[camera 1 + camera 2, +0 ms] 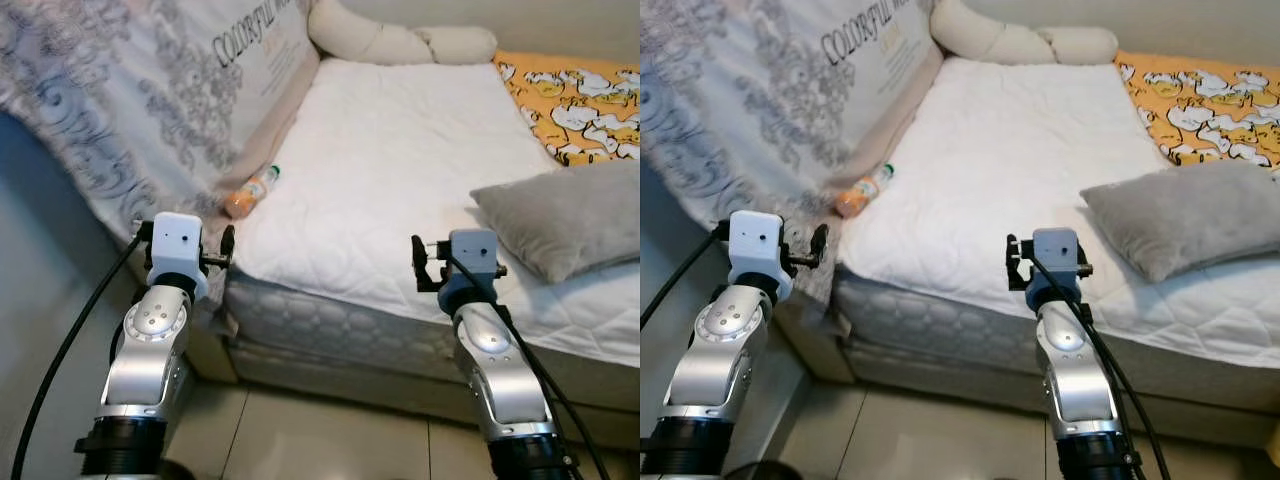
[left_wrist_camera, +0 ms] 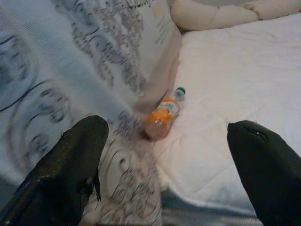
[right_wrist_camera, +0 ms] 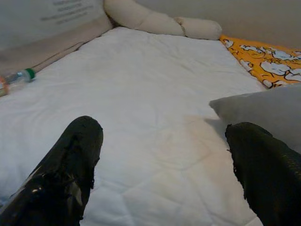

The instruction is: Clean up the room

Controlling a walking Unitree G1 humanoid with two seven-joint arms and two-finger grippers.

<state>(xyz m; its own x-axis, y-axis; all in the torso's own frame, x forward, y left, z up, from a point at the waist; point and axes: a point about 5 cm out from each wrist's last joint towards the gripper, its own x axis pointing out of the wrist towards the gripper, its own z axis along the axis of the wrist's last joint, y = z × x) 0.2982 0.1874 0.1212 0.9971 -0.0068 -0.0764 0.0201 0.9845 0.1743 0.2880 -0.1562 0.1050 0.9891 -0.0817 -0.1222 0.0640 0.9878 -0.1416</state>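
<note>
Likely light, stiff and slippery, the bottle [image 1: 251,190] lies on its side at the mattress [image 1: 400,170] edge beside the patterned cover [image 1: 120,110]; grip it across the labelled middle. Left gripper [image 2: 164,174] and right gripper [image 3: 162,174] hover before the bed, fingers apart. Wrist views reveal that spread; head views add the pillow [image 1: 565,215].
</note>
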